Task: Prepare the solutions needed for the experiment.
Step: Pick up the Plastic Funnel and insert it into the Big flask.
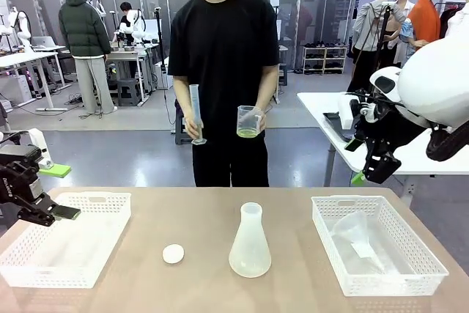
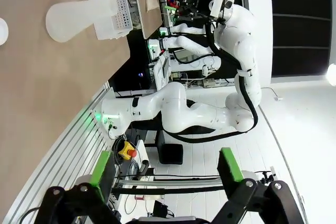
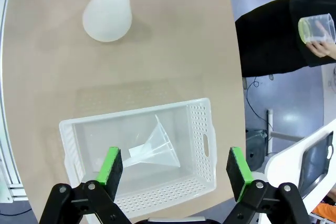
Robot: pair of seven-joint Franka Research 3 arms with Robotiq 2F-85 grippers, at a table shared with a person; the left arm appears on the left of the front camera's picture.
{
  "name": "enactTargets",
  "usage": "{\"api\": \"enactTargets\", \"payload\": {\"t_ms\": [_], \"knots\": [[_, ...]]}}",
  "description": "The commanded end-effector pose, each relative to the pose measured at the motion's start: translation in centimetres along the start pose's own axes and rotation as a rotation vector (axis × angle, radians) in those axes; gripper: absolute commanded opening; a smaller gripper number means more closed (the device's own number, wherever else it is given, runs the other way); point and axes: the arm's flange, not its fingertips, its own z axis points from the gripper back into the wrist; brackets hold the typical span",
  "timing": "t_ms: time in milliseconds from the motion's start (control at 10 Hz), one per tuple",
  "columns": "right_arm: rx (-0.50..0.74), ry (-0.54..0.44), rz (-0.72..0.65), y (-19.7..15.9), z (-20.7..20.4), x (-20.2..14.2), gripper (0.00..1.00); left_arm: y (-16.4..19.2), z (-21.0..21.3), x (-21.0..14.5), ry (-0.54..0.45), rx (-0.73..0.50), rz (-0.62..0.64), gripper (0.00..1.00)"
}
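Solutions have not reached the table yet, so we judge the task to be at its opening step, with nothing measured or poured. Nearest us, the left fingers (image 2: 101, 169) stand wide apart and hold nothing, off the near left corner of the table (image 1: 198, 284), beside the left white basket (image 1: 29, 251). The right fingers (image 3: 112, 166) are also spread fully and hold nothing. They hover above the right white basket (image 3: 202, 145), in which a clear funnel (image 3: 157, 148) lies on its side.

On the table between the two baskets lies a small white round stopper (image 1: 173, 253), and just beside it, a little farther in, stands a frosted conical flask (image 1: 250, 243), upright, open at the neck and with no liquid showing in it.

Across the table a person stands holding a tall clear graduated cylinder (image 1: 196, 113) upright in one hand (image 1: 192, 130) and a clear beaker (image 1: 248, 116) in the other hand (image 1: 264, 108). The pale yellow solution (image 1: 248, 133) sits as a shallow layer at the bottom of that beaker, well above and beyond the table.

We think the next move calls for the right fingers to drop into the basket, close on the funnel's stem or rim and seat it in the flask's neck. The funnel is light and slippery, so the grip needs care.
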Motion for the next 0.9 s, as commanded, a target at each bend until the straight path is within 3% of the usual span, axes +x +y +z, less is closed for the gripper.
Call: {"api": "enactTargets", "payload": {"t_ms": [0,200,300,500,800], "knots": [[-0.036,0.076,0.163,-0.8,-0.1,-0.1,1.0,-0.1,0.3,-0.2,0.008,-0.008,-0.006,1.0],[0.049,0.104,0.386,-4.1,-0.2,-1.3,1.0,-0.1,0.3,-0.2,0.008,-0.008,-0.006,1.0],[0.096,0.119,0.435,-6.0,-0.4,-2.3,1.0,-0.1,0.3,-0.2,0.008,-0.008,-0.006,1.0],[0.242,0.132,0.437,-8.3,-1.2,-2.9,1.0,-0.1,0.3,-0.2,0.008,-0.008,-0.006,1.0],[0.322,0.215,0.328,-10.1,-3.7,-2.5,1.0,-0.1,0.3,-0.2,0.008,-0.008,-0.006,1.0]]}}
